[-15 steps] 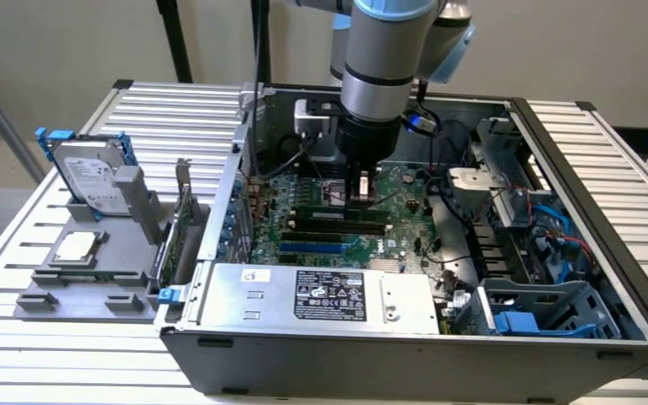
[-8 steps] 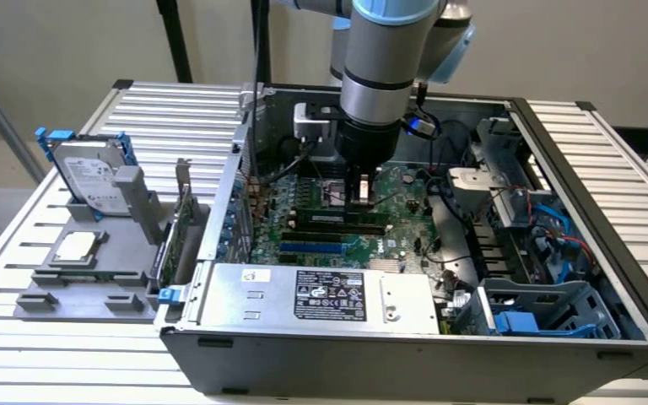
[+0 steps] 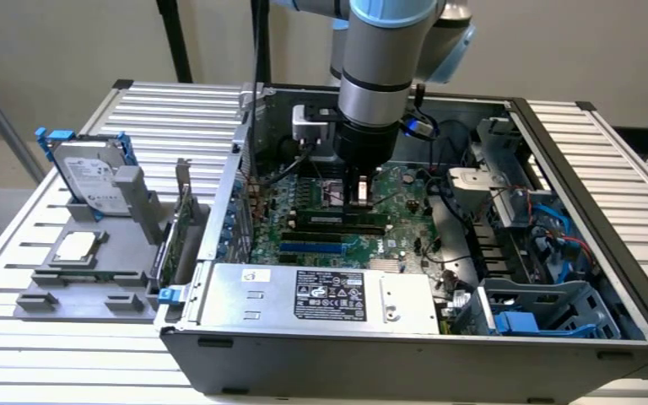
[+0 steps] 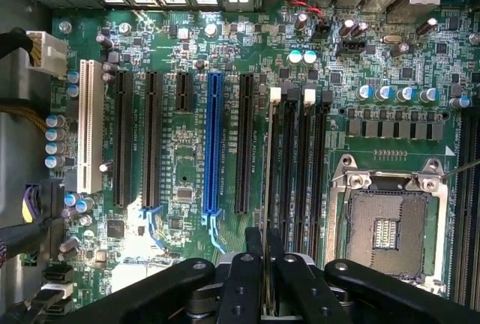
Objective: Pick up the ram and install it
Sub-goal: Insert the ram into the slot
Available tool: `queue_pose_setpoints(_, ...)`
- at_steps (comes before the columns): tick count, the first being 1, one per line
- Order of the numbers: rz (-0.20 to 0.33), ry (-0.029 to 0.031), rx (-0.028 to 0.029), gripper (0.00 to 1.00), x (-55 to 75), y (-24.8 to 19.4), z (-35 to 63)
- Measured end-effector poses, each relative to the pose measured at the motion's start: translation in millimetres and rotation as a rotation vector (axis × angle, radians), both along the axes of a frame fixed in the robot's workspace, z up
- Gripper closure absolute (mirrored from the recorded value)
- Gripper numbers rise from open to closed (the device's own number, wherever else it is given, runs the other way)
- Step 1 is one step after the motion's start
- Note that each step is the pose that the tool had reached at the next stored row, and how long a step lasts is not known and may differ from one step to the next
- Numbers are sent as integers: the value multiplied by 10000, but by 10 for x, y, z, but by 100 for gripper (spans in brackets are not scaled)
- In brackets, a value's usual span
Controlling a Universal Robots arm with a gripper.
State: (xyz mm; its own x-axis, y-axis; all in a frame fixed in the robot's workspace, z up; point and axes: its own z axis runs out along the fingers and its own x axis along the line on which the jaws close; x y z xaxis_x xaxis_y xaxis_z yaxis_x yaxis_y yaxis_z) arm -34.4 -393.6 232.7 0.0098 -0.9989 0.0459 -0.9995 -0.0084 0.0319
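jaws: closed on ram [image 4: 268, 211], seen edge-on
gripper [image 4: 264, 264]: lowered inside open PC case [image 3: 594, 169]
ram: held upright over motherboard [image 4: 187, 211] memory slots [image 4: 296, 159], beside CPU socket [image 4: 386, 223]

Even bright light, soft shadows inside the case [image 3: 594, 253], glare perhaps on the motherboard [image 4: 172, 241]

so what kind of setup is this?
Likely a lab bench for robotic PC assembly: an open computer case exposing its motherboard, a hard drive standing in a gray fixture, on a slatted aluminium table.
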Motion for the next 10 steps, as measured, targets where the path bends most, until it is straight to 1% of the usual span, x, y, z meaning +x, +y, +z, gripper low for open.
queue_pose_setpoints(10, 0, 0, 1, 86, -10, 43, -25)
